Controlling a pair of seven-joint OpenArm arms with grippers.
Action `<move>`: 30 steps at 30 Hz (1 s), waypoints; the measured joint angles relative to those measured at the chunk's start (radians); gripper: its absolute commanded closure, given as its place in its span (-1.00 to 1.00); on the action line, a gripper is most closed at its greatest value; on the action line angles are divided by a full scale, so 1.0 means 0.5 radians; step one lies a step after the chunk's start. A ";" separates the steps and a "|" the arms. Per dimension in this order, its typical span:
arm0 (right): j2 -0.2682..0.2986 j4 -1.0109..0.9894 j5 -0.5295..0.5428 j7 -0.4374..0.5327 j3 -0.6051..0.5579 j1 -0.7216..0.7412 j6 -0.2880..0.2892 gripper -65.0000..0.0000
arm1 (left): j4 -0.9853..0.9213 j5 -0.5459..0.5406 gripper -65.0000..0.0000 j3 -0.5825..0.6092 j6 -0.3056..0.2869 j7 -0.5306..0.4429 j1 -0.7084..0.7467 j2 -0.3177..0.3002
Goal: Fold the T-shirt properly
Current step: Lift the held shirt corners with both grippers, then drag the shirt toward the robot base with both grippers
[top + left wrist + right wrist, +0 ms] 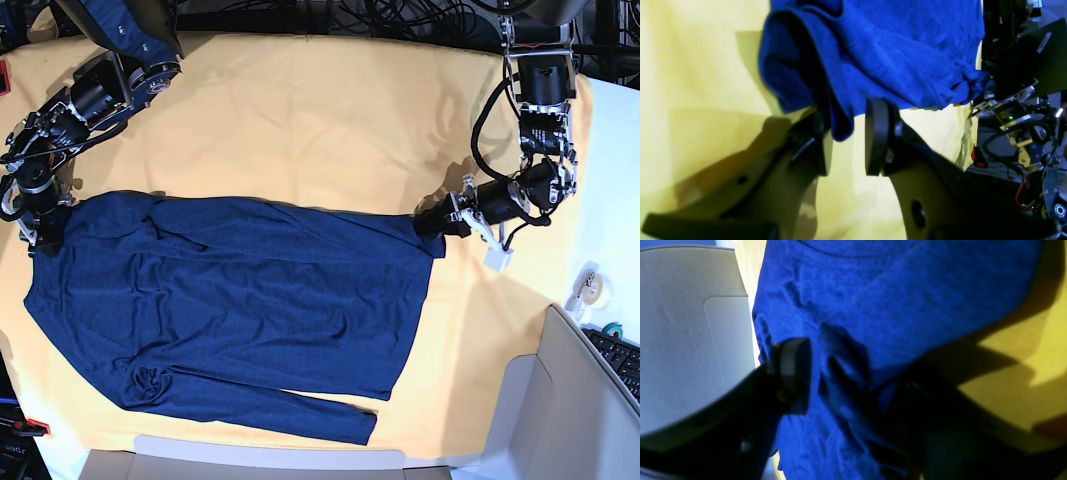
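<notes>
Left tool sits at the T-shirt's far hem corner, its pads parted with a fold of navy fabric draped against one pad and the other pad standing clear, so you have no pinch there yet. Right tool has its pads either side of a bunched ridge of cloth at the collar-and-shoulder end, a gap showing on one side; whether it has bitten you cannot tell. The shirt lies spread lengthwise across the yellow-orange cloth that covers the surface, one long sleeve laid along the near edge and rumpled into a knot of wrinkles toward the right arm's end. To do this step well, seat both corners deep between the pads before you close, taking both layers of the hem and not just the top ply. Close both ends evenly, then lift together and keep the edge taut between the arms, or the thin knit will likely sag and drag the body crooked.
</notes>
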 measured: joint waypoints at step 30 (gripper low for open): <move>-0.005 0.008 0.000 -0.002 0.000 -0.007 0.006 1.00 | -0.206 0.406 0.16 0.005 -0.008 -0.013 -0.263 0.112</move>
